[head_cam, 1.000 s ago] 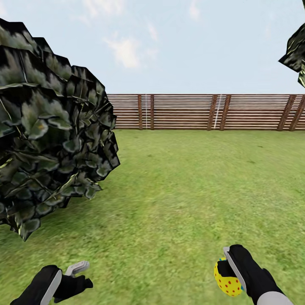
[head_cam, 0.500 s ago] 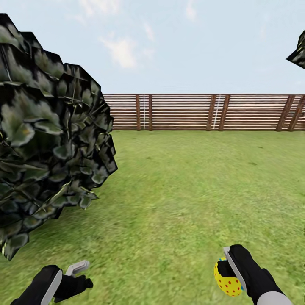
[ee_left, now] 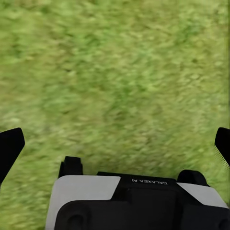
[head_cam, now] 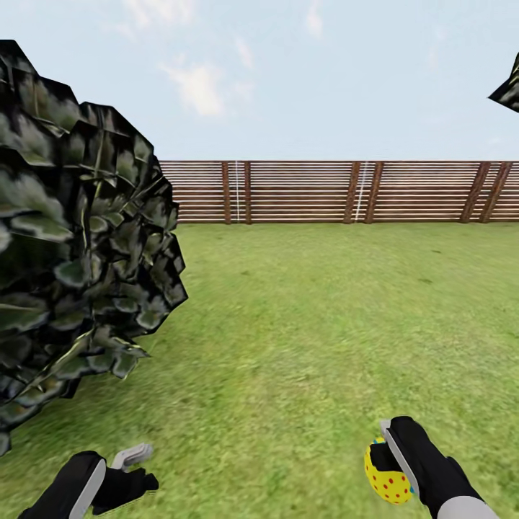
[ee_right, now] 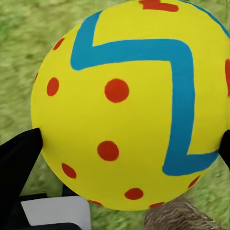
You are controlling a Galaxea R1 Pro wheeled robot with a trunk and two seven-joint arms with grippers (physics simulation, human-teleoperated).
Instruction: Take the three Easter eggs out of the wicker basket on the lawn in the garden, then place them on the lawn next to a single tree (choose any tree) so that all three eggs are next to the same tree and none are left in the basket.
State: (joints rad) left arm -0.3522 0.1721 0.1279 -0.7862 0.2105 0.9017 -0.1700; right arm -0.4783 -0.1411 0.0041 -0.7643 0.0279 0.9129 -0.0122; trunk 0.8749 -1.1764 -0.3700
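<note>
Yellow egg [ee_right: 129,103]: blue zigzag, red dots; pinched between the two black fingers [ee_right: 17,163] of the right gripper [head_cam: 389,461], one at each side, held above the lawn [head_cam: 310,324].
Left gripper [ee_left: 115,143]: fingers spread wide, nothing between them, grass beneath.
Tree crown [head_cam: 72,245]: dark, pale-speckled leaves, at the left of the head view.
Fence [head_cam: 339,191]: brown slats along the lawn's far edge.

Round yellow egg [ee_right: 129,103] clamped in my right gripper [ee_right: 129,143]: smooth, matt, painted blue zigzag and red dots. My black fingers [ee_right: 17,158] look matt, rubbery. Mottled green lawn [head_cam: 310,324] rough, grassy. Brown slatted fence [head_cam: 346,191]: wood. Dark blocky tree crown [head_cam: 72,245]: flat, faintly glossy leaves.
</note>
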